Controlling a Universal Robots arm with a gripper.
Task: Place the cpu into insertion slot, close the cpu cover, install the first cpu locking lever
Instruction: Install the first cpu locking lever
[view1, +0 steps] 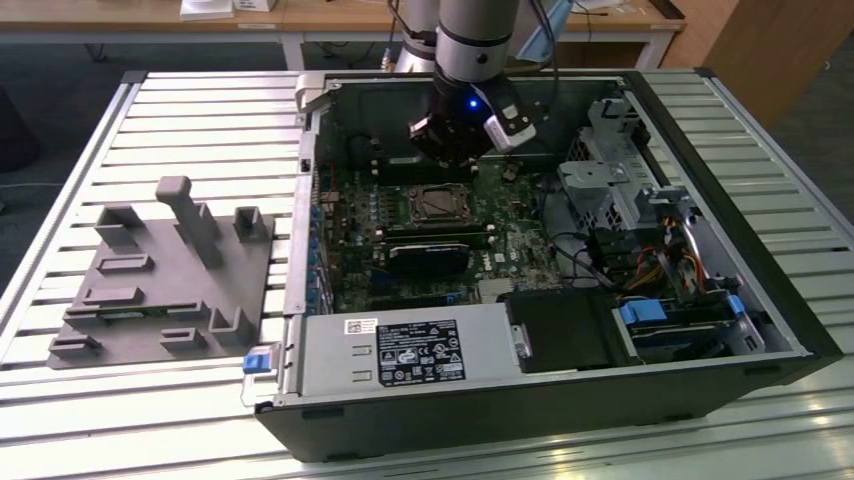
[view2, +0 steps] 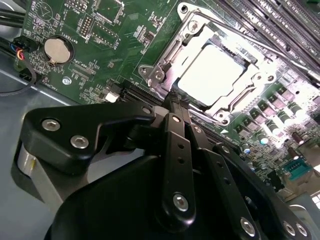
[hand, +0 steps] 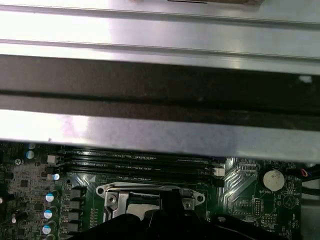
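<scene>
The cpu (view2: 212, 75) shows its dull silver top inside the insertion slot (view1: 437, 203) on the green motherboard. The cpu cover (view2: 165, 55), a silvery frame, lies flat around it in the second wrist view. A thin metal rod (view2: 260, 51) runs along one side of the socket. My gripper (view2: 174, 97) is shut, with nothing seen between its black fingers, and its tips sit at the edge of the socket frame. In the exterior view the gripper (view1: 454, 158) hangs just above the board, behind the socket. In the first wrist view its dark body (hand: 170, 212) overlaps the socket.
An open computer case (view1: 747, 250) lies on a slatted metal table. A black card (view1: 430, 250) stands in front of the socket, with long memory slots (hand: 140, 162) on both sides of the socket. Drive cages and cables (view1: 627, 200) are on the exterior view's right. A grey fixture (view1: 160, 270) sits left.
</scene>
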